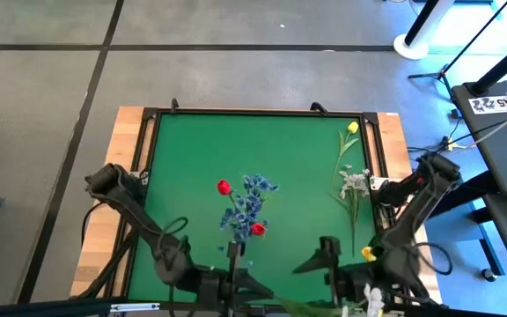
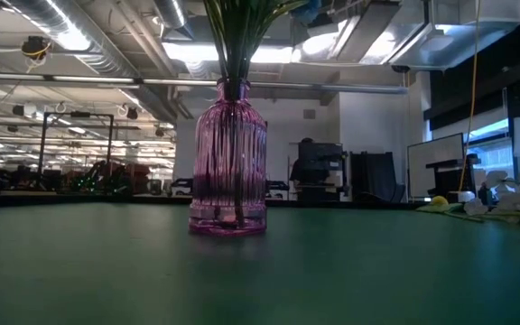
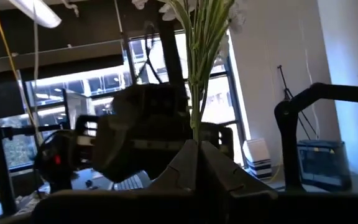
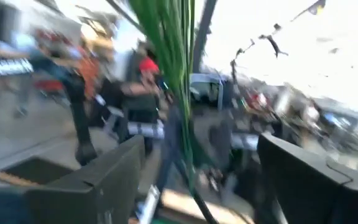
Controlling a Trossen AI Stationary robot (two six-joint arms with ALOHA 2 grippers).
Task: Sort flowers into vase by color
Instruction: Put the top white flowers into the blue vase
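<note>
A ribbed purple glass vase (image 2: 228, 167) stands mid-table and holds blue sprays (image 1: 255, 192) and red tulip buds (image 1: 224, 187). My left gripper (image 3: 196, 143) is at the near edge (image 1: 258, 292), shut on green stems of whitish blossoms (image 1: 373, 299). My right gripper (image 4: 204, 155) is open near the near edge (image 1: 311, 262). It faces my left gripper, and green stems (image 4: 169, 56) run between its spread fingers without plainly touching them. A yellow tulip (image 1: 352, 128) and a whitish spray (image 1: 353, 181) lie flat on the table's right side. Another yellow bud (image 1: 368, 254) lies by the right arm. My left gripper pinches a bundle of thin green stems (image 3: 195, 121) between its two shut fingers. The stems rise straight out beyond the fingertips, with whitish blossoms (image 3: 174, 7) at their far end. The bundle is lifted clear of the table, lying roughly level toward the right arm.
The right arm's body (image 3: 142, 134) stands close behind the held stems in the left wrist view. Wooden table borders (image 1: 130, 167) frame the green mat. Open green surface lies left of the vase (image 1: 183, 176). Desks and cables stand off the table's right side (image 1: 500, 106).
</note>
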